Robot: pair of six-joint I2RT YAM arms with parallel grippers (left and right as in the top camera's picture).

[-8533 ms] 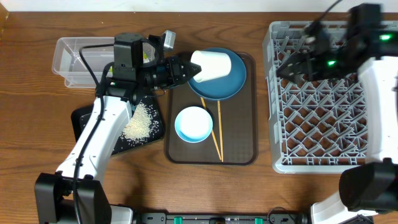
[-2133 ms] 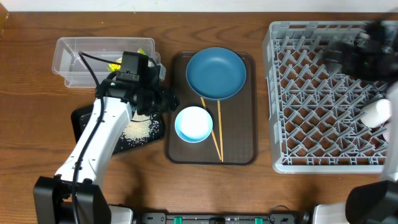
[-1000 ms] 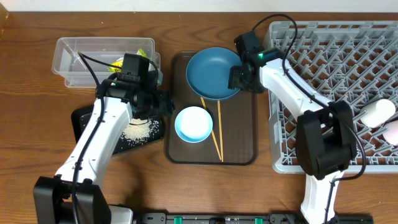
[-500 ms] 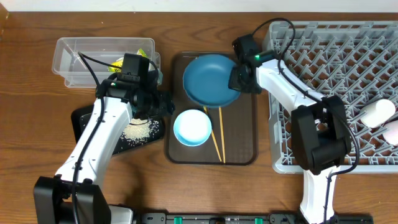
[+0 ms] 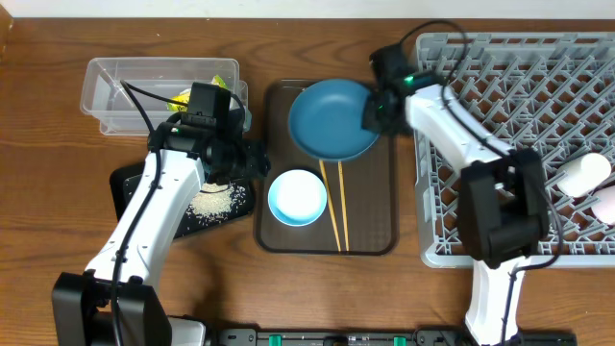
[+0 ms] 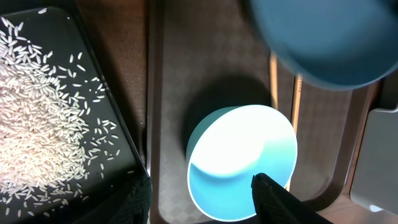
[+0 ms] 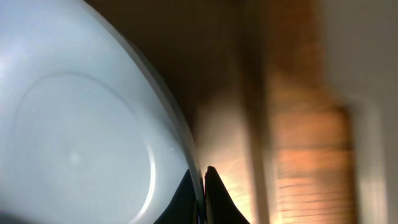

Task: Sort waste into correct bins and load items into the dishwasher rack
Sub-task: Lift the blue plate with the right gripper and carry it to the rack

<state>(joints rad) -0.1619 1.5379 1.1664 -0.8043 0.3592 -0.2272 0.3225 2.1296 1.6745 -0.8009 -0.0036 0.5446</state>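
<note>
The brown wooden table (image 5: 38, 240) carries a brown serving tray (image 5: 370, 226) at its middle, with the grey dishwasher rack (image 5: 500, 144) just to the right. The step in hand looks to be loading the dark-blue bowl (image 5: 332, 120). It sits at the tray's far end, and the right pincer (image 5: 377, 108) is closed tight on its right-hand rim, a thin pinch on the edge as the wrist view shows.

A pale cup (image 5: 581, 173) and a pink cup (image 5: 607, 202) already lie at the rack's right side. The left pincer (image 6: 199, 186) hangs about half open and empty over the light-blue bowl (image 5: 297, 197), which stands on the tray beside the two chopsticks (image 5: 334, 202). Rice (image 5: 213, 200) lies on the black tray (image 5: 130, 183), and the yellow wrapper (image 5: 183, 99) is in the clear tub (image 5: 115, 96).

Next, the bowl probably needs lifting clear of the tray lip and the rack wall, then carrying right and setting down among the pegs. With so little rim held, it may swing or slip, so a slow, level carry seems wise.
</note>
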